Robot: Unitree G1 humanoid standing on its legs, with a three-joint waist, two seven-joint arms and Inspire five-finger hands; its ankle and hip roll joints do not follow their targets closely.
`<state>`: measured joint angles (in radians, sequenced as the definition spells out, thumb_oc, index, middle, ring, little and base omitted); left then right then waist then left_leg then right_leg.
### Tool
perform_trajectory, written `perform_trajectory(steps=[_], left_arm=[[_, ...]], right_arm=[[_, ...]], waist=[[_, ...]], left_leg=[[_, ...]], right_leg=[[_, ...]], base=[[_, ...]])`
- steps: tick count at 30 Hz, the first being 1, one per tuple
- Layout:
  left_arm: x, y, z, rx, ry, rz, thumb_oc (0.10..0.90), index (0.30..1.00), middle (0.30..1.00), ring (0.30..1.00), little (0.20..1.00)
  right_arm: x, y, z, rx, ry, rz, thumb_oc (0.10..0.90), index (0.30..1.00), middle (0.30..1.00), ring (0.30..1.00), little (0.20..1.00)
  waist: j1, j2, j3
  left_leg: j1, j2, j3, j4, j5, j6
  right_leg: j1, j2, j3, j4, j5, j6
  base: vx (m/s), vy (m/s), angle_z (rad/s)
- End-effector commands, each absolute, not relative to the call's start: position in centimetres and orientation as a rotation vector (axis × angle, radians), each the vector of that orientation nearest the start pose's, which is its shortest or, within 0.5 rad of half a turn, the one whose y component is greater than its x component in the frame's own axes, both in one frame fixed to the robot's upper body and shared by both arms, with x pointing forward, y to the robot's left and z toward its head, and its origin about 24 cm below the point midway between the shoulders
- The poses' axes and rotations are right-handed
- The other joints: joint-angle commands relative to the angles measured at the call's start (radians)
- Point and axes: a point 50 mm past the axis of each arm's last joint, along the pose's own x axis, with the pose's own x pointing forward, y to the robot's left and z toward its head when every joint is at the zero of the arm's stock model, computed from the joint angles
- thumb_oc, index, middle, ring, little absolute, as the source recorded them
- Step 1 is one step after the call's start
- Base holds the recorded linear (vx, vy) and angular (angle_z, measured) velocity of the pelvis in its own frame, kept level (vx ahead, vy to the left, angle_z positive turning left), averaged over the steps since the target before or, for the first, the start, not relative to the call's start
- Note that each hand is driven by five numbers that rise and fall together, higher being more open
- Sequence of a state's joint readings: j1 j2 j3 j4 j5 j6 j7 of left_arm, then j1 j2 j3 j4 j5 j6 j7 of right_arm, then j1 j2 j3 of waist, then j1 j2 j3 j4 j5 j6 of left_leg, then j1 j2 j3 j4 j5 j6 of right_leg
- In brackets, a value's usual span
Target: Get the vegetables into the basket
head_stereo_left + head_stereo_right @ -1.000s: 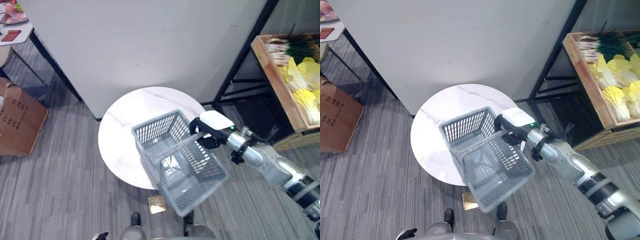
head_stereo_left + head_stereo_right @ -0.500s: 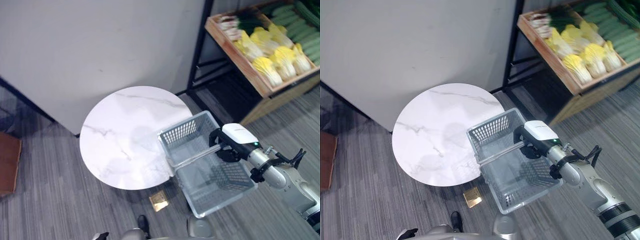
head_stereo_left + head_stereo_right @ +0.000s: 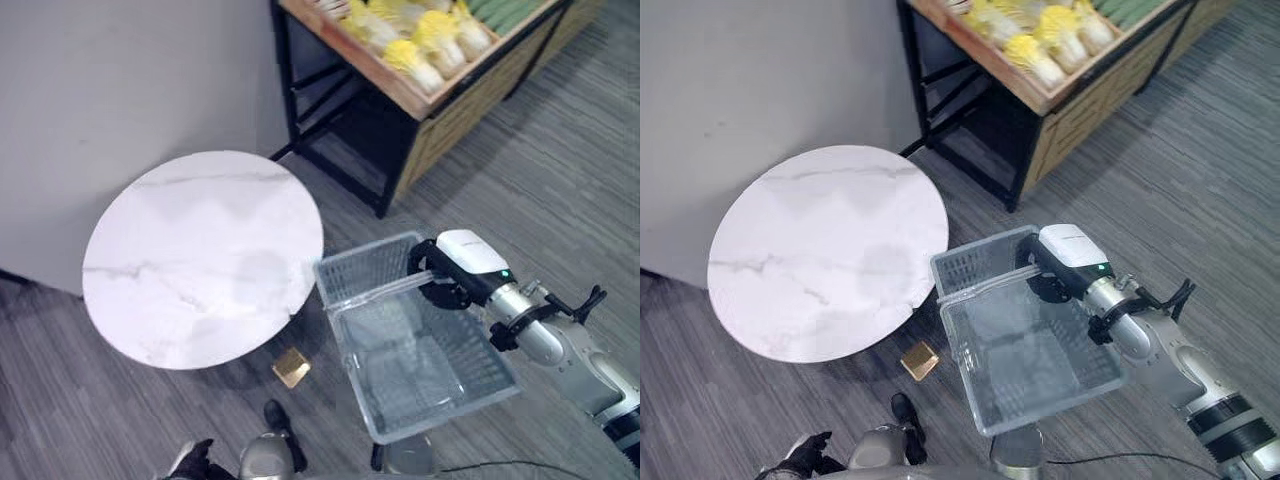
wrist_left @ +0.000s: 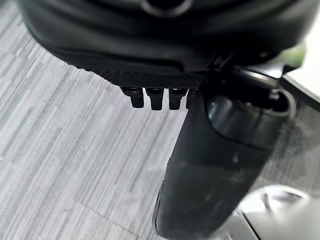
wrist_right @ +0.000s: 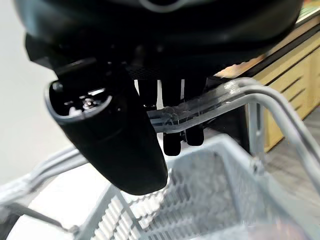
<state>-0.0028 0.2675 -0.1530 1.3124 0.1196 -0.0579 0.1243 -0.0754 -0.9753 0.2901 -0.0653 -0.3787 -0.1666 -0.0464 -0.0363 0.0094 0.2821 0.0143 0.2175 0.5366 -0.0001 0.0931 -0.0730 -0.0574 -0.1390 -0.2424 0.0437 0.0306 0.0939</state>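
My right hand [image 3: 452, 268] is shut on the handle [image 5: 210, 102] of the grey plastic basket [image 3: 420, 350]. The basket is empty and hangs over the carpet, just right of the round white table [image 3: 200, 255]. In the right wrist view my fingers [image 5: 170, 125] curl over the clear-wrapped handle with the thumb [image 5: 112, 145] beside it. The vegetables, yellow-white cabbages [image 3: 430, 35] and some green ones [image 3: 505, 10], lie in a wooden crate [image 3: 1040, 95] on the shelf beyond the basket. My left hand [image 4: 200, 150] hangs low over the floor, relaxed and holding nothing.
A black metal shelf frame [image 3: 340, 160] carries the crate. A small gold block [image 3: 290, 367] lies on the carpet under the table's edge. A grey wall [image 3: 120, 80] stands behind the table.
The view has swung right toward the shelf. My right hand has carried the basket off the table top; it now hangs over the floor beside the table.
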Motion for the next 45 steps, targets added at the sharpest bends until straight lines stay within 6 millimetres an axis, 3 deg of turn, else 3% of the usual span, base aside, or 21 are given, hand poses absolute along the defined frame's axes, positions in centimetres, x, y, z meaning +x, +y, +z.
perform_trajectory(steps=[1, 2, 3, 6, 9, 10, 11, 12, 14, 18, 19, 20, 21, 26, 34, 35, 36, 37, 39, 41, 45], left_arm=[[6.5, 26.8, -15.8, 0.567, 1.287, 0.067, 0.9, 1.0, 1.0, 1.0, 1.0], [6.5, 26.8, -15.8, 0.567, 1.287, 0.067, 0.9, 1.0, 1.0, 1.0, 1.0], [6.6, 26.0, -16.0, 0.557, 1.28, 0.05, 0.9, 1.0, 1.0, 1.0, 1.0], [6.7, 25.7, -16.1, 0.551, 1.278, 0.047, 0.9, 1.0, 1.0, 1.0, 1.0], [7.4, 24.9, -16.1, 0.527, 1.247, 0.051, 0.9, 1.0, 1.0, 1.0, 1.0], [7.8, 24.7, -16.1, 0.523, 1.233, 0.053, 0.9, 1.0, 1.0, 1.0, 1.0], [8.1, 24.6, -16.1, 0.513, 1.218, 0.064, 0.9, 1.0, 1.0, 1.0, 1.0], [8.4, 24.4, -16.0, 0.496, 1.204, 0.082, 0.9, 1.0, 1.0, 1.0, 1.0], [8.4, 24.3, -16.0, 0.473, 1.199, 0.106, 0.9, 1.0, 1.0, 1.0, 1.0], [8.2, 24.6, -16.0, 0.484, 1.201, 0.103, 0.9, 1.0, 1.0, 1.0, 1.0], [8.3, 24.7, -16.0, 0.496, 1.2, 0.105, 0.9, 1.0, 1.0, 1.0, 1.0], [8.2, 24.8, -16.0, 0.496, 1.2, 0.106, 0.9, 1.0, 1.0, 1.0, 1.0], [8.0, 24.9, -16.0, 0.491, 1.206, 0.118, 0.9, 1.0, 1.0, 1.0, 1.0], [7.4, 25.0, -16.1, 0.489, 1.225, 0.11, 0.9, 1.0, 1.0, 1.0, 1.0], [7.8, 26.2, -15.6, 0.529, 1.204, 0.115, 0.9, 1.0, 1.0, 1.0, 1.0], [7.9, 26.5, -15.5, 0.54, 1.202, 0.123, 0.9, 1.0, 1.0, 1.0, 1.0], [7.9, 26.8, -15.4, 0.541, 1.198, 0.135, 0.9, 1.0, 1.0, 1.0, 1.0], [8.1, 27.2, -15.2, 0.546, 1.192, 0.149, 0.9, 1.0, 1.0, 1.0, 1.0], [8.2, 27.6, -15.0, 0.551, 1.186, 0.163, 0.9, 1.0, 1.0, 1.0, 1.0], [8.2, 27.6, -15.0, 0.55, 1.181, 0.164, 0.9, 1.0, 1.0, 1.0, 1.0], [8.5, 27.4, -15.0, 0.557, 1.175, 0.141, 0.9, 1.0, 1.0, 1.0, 1.0]], right_arm=[[25.4, -21.2, 17.5, -1.25, -0.599, 0.235, 0.4, 0.3, 0.3, 0.3, 0.3], [25.3, -21.3, 17.5, -1.25, -0.598, 0.234, 0.4, 0.3, 0.3, 0.3, 0.3], [24.9, -21.7, 17.6, -1.265, -0.594, 0.233, 0.4, 0.3, 0.3, 0.3, 0.3], [24.7, -21.9, 17.6, -1.279, -0.589, 0.233, 0.4, 0.3, 0.3, 0.3, 0.3], [24.4, -22.6, 17.8, -1.3, -0.582, 0.208, 0.4, 0.3, 0.3, 0.3, 0.3], [24.5, -22.6, 18.0, -1.295, -0.594, 0.203, 0.4, 0.3, 0.3, 0.3, 0.3], [24.7, -22.5, 18.1, -1.291, -0.598, 0.201, 0.4, 0.3, 0.3, 0.3, 0.3], [25.1, -22.3, 18.1, -1.283, -0.602, 0.21, 0.4, 0.3, 0.3, 0.3, 0.3], [25.6, -22.2, 17.9, -1.263, -0.598, 0.219, 0.4, 0.3, 0.3, 0.3, 0.3], [25.8, -22.2, 18.1, -1.246, -0.594, 0.227, 0.4, 0.3, 0.3, 0.3, 0.3], [26.0, -21.9, 17.9, -1.221, -0.593, 0.238, 0.4, 0.3, 0.3, 0.3, 0.3], [26.0, -21.9, 17.9, -1.221, -0.593, 0.239, 0.4, 0.3, 0.3, 0.3, 0.3], [26.1, -21.6, 17.7, -1.217, -0.589, 0.265, 0.4, 0.3, 0.3, 0.3, 0.3], [25.7, -22.4, 17.0, -1.224, -0.523, 0.264, 0.4, 0.3, 0.3, 0.3, 0.3], [26.1, -25.0, 14.9, -1.249, -0.4, 0.128, 0.4, 0.3, 0.3, 0.3, 0.3], [26.2, -25.5, 14.6, -1.238, -0.385, 0.097, 0.4, 0.3, 0.3, 0.3, 0.3], [26.3, -25.7, 14.5, -1.242, -0.377, 0.085, 0.4, 0.3, 0.3, 0.3, 0.3], [26.4, -25.9, 14.4, -1.247, -0.372, 0.068, 0.4, 0.3, 0.3, 0.3, 0.3], [26.3, -26.8, 13.8, -1.252, -0.329, 0.034, 0.4, 0.3, 0.3, 0.3, 0.3], [26.2, -27.1, 13.6, -1.248, -0.32, 0.017, 0.4, 0.3, 0.3, 0.3, 0.3], [25.7, -28.4, 12.5, -1.255, -0.24, -0.002, 0.4, 0.3, 0.3, 0.3, 0.3]], waist=[[0.022, -0.054, -0.098], [0.023, -0.054, -0.097], [0.002, -0.033, -0.093], [-0.003, -0.022, -0.092], [-0.022, -0.004, -0.086], [-0.021, -0.004, -0.076], [-0.005, -0.008, -0.068], [0.015, -0.011, -0.064], [0.046, -0.018, -0.063], [0.058, -0.022, -0.078], [0.069, -0.023, -0.076], [0.069, -0.025, -0.074], [0.07, -0.025, -0.076], [0.061, -0.026, -0.089], [0.039, -0.054, -0.07], [0.04, -0.056, -0.063], [0.05, -0.054, -0.056], [0.065, -0.05, -0.051], [0.062, -0.053, -0.062], [0.066, -0.061, -0.064], [0.063, -0.066, -0.094]], left_leg=[[-0.078, -0.023, -0.075, 0.043, -0.026, -0.027], [-0.077, -0.023, -0.075, 0.042, -0.026, -0.027], [-0.066, 0.006, -0.065, 0.008, 0.02, -0.053], [-0.058, 0.017, -0.063, -0.009, 0.042, -0.064], [-0.052, 0.058, -0.068, -0.002, 0.072, -0.098], [-0.069, 0.063, -0.074, 0.024, 0.078, -0.086], [-0.079, 0.042, -0.158, 0.045, 0.062, -0.079], [-0.097, -0.008, -0.288, 0.05, 0.039, -0.062], [-0.116, -0.085, -0.474, 0.027, 0.001, -0.04], [-0.162, -0.105, -0.602, -0.028, 0.052, -0.046], [-0.166, -0.129, -0.678, -0.025, 0.049, -0.044], [-0.165, -0.13, -0.676, -0.023, 0.046, -0.044], [-0.156, -0.15, -0.703, 0.001, 0.023, -0.039], [-0.122, -0.152, -0.645, 0.002, -0.004, -0.02], [-0.106, -0.176, -0.49, 0.013, -0.055, 0.041], [-0.105, -0.172, -0.473, 0.017, -0.058, 0.046], [-0.098, -0.162, -0.458, 0.017, -0.065, 0.047], [-0.1, -0.148, -0.436, 0.015, -0.061, 0.045], [-0.086, -0.141, -0.411, -0.004, -0.056, 0.037], [-0.075, -0.142, -0.393, -0.009, -0.057, 0.035], [-0.052, -0.132, -0.377, -0.02, -0.058, 0.018]], right_leg=[[0.044, -0.095, -0.031, 0.025, -0.007, 0.089], [0.044, -0.094, -0.031, 0.024, -0.007, 0.089], [0.046, -0.061, -0.023, 0.001, -0.021, 0.076], [0.049, -0.047, -0.02, -0.008, -0.023, 0.071], [0.065, -0.001, -0.003, -0.037, -0.033, 0.05], [0.054, 0.005, 0.0, -0.034, -0.021, 0.037], [0.047, 0.009, 0.022, -0.033, -0.023, 0.031], [0.037, 0.012, 0.046, -0.029, -0.02, 0.027], [0.031, 0.032, 0.111, -0.024, -0.024, 0.02], [0.03, 0.061, 0.194, -0.026, -0.018, 0.016], [0.031, 0.075, 0.232, -0.018, -0.022, 0.015], [0.032, 0.074, 0.234, -0.017, -0.024, 0.015], [0.033, 0.082, 0.279, -0.016, -0.026, 0.02], [0.034, 0.062, 0.319, -0.02, -0.021, 0.035], [-0.06, 0.006, 0.413, -0.007, 0.06, 0.11], [-0.077, 0.003, 0.402, 0.013, 0.064, 0.113], [-0.085, -0.012, 0.349, 0.039, 0.058, 0.11], [-0.091, -0.042, 0.246, 0.066, 0.057, 0.1], [-0.067, -0.067, 0.176, 0.038, 0.068, 0.097], [-0.069, -0.079, 0.145, 0.021, 0.097, 0.098], [-0.033, -0.07, 0.13, -0.055, 0.095, 0.097]], base=[[-0.02, -0.24, -0.12], [-0.04, -0.347, -0.12], [-0.02, -0.189, -0.26], [-0.01, -0.188, -0.33], [-0.02, -0.258, -0.15], [-0.08, -0.187, -0.1], [-0.08, -0.117, -0.45], [0.01, -0.12, -0.79], [0.06, -0.137, -0.9], [0.11, -0.017, -0.92], [0.1, 0.039, -0.37], [0.1, 0.075, -0.98], [0.04, 0.056, -1.26], [0.05, 0.179, -0.74], [-0.05, 0.224, -0.55], [-0.06, 0.091, -0.6], [-0.11, 0.061, -0.91], [-0.11, 0.016, -1.28], [-0.04, 0.012, -1.0], [0.02, -0.001, -0.19], [0.08, -0.069, -0.21]])
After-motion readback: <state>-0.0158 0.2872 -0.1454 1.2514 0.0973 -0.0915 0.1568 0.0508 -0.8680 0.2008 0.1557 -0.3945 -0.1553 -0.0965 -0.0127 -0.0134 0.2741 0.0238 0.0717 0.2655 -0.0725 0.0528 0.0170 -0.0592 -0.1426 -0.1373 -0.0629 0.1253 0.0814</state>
